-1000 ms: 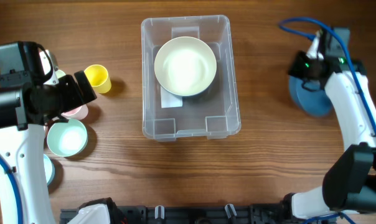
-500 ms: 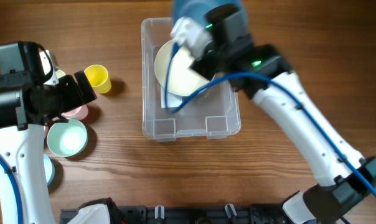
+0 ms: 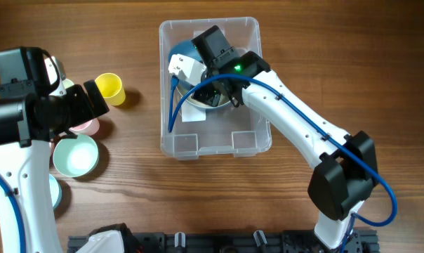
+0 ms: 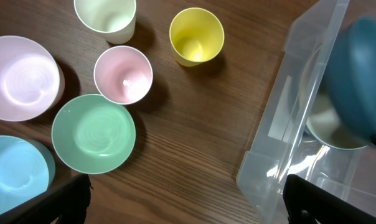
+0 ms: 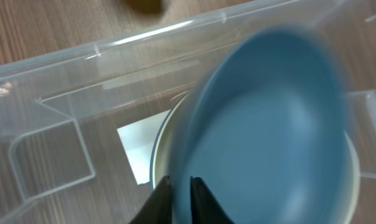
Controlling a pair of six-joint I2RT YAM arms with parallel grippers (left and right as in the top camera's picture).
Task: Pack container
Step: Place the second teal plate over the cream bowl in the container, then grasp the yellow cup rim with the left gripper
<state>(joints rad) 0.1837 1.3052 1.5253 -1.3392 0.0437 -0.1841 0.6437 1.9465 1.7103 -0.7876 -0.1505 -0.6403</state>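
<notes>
Over the container [image 3: 209,22], right tool [image 5: 180,196] clamps blue bowl [image 5: 269,124] by its rim, tilted, likely to nest it in cream bowl [image 5: 163,146] below; left tool [image 4: 191,202] spread wide, empty.

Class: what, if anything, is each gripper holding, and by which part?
Right gripper pinches the blue bowl by its rim, over the container; left gripper holds nothing.

There is one clear container [image 3: 250,140] on the tabletop. Bowls number five: a cream bowl [image 4: 330,132] and a dark blue bowl [image 5: 269,118] at the container, and at the left a pale pink bowl [image 4: 21,78], a green bowl [image 4: 93,133] and a light blue bowl [image 4: 17,177]. Cups number three, also left: a yellow cup [image 4: 197,36], a pink cup [image 4: 123,74] and a pale green cup [image 4: 105,15].
</notes>
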